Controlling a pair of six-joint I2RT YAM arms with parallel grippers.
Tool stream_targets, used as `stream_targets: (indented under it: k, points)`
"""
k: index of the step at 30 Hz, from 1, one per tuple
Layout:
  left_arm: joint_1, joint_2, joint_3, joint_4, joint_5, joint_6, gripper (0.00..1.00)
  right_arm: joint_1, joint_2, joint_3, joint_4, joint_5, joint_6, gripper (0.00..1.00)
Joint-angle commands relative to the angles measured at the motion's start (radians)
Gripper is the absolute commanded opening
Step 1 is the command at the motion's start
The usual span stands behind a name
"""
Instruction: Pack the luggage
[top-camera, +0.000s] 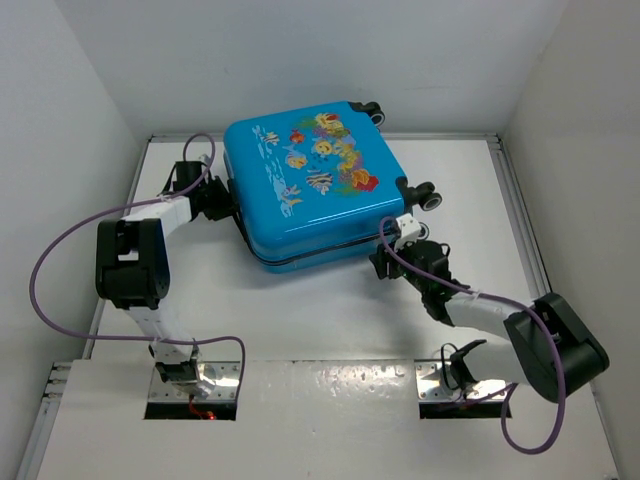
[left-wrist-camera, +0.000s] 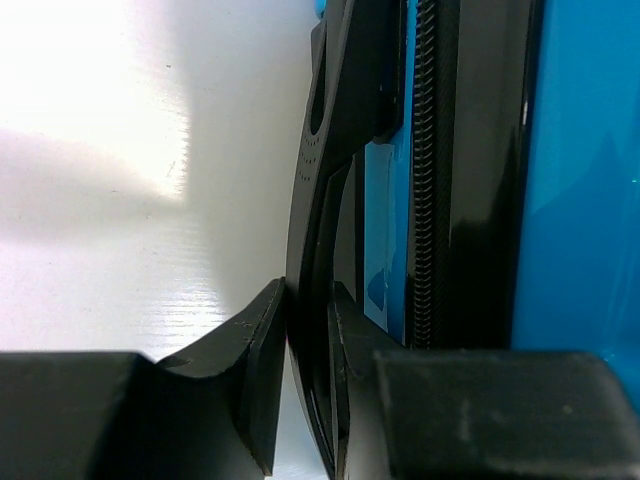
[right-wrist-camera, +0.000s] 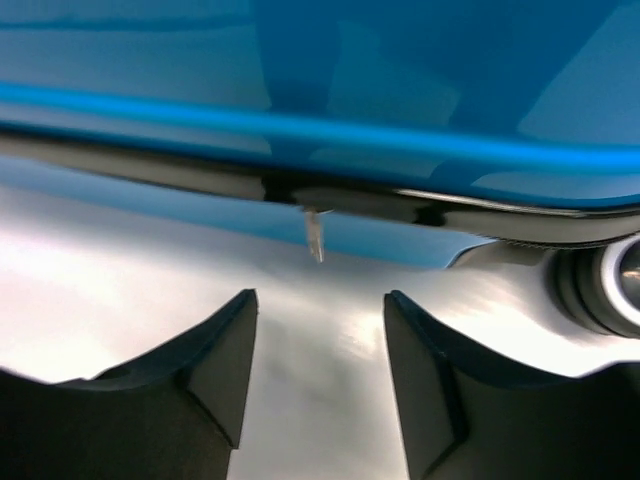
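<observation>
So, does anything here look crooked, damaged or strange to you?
Only the luggage stands out: it lies turned at an angle to the table edges, not square. No damage or spill shows. The left pincer is shut on its black side handle; the right pincer is open, apart from the zipper tab.

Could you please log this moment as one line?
luggage: closed, flat on table | left claw: shut on black handle | right claw: open, facing zipper pull
</observation>
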Motion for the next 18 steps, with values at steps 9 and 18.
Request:
stream_targets:
  k: [9, 18]
  points:
    - [0.046, 0.054, -0.083, -0.19, -0.135, 0.058, 0.27, -0.02, 0.115, 0.109, 0.248, 0.019, 0.051, 0.49]
    - [0.046, 0.035, -0.101, -0.19, -0.144, 0.067, 0.27, 0.002, 0.142, 0.115, 0.312, -0.003, 0.037, 0.14]
